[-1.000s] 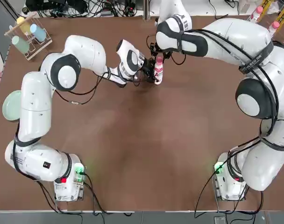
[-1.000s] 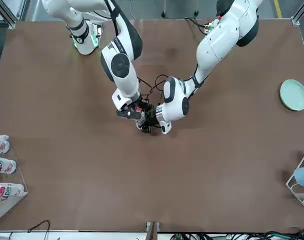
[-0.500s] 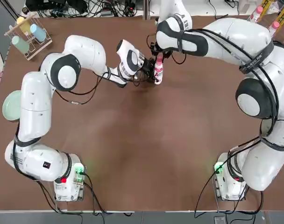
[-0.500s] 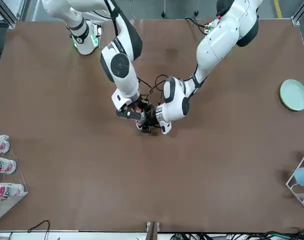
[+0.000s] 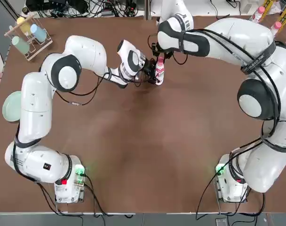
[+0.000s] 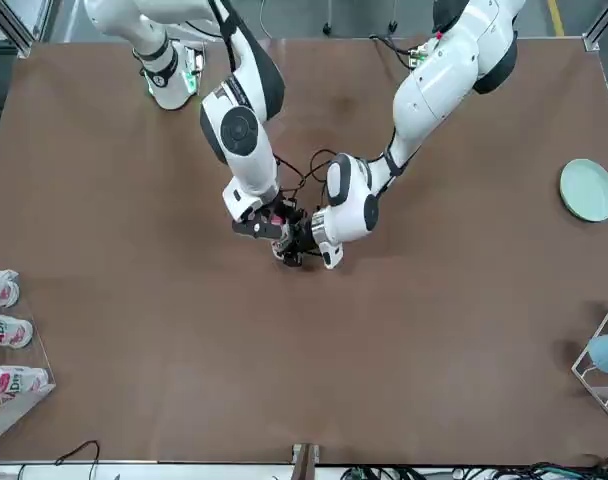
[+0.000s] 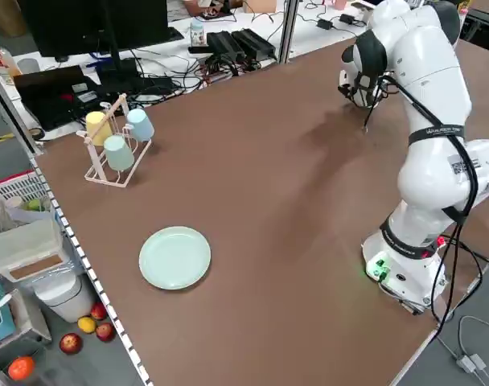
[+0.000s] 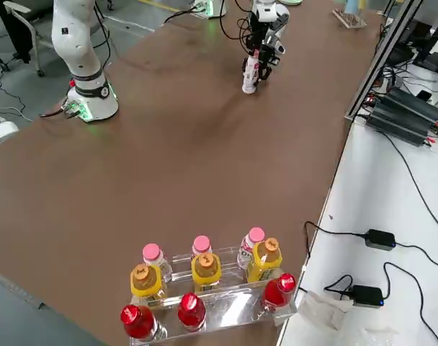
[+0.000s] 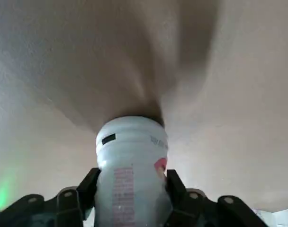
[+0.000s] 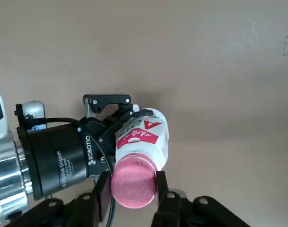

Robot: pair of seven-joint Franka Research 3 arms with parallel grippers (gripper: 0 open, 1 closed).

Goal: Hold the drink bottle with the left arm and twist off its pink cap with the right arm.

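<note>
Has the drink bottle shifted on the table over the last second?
No. The drink bottle stands at the same spot relative to the table's far edge in the top view.

Small white ribbed plastic drink bottle (image 9: 131,172) with pink-red label print sat clamped between the left gripper's (image 9: 130,189) two dark fingers (image 9: 88,187), one pressed to each side. Bottle's far end rested against the plain brown table (image 9: 238,94), casting a dark shadow there.
</note>
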